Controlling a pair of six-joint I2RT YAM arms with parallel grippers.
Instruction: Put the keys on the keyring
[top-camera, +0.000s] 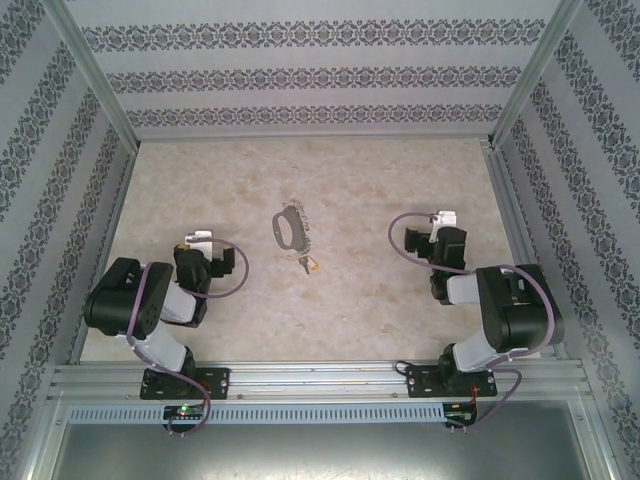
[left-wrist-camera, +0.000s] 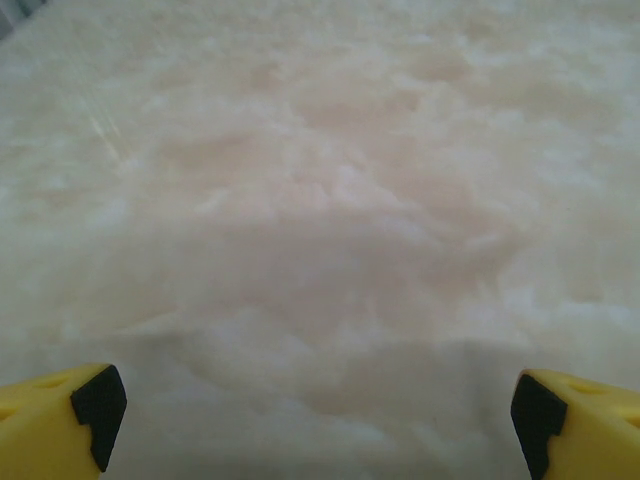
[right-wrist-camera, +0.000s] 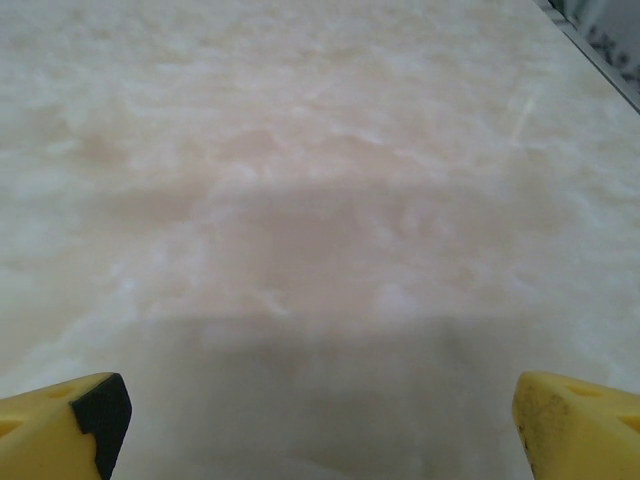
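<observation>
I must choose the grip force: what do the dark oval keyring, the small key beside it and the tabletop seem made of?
Dark grey oval keyring: probably matte metal, given its silvery chain-link fringe. Small key with yellow-orange head: head looks plastic; blade too small to judge. Pale marbled tabletop: smooth stone or laminate, unclear which.

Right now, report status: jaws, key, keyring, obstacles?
Both jaws open, empty. Yellow-headed key beside keyring, not yet threaded. No obstacle seen.
</observation>
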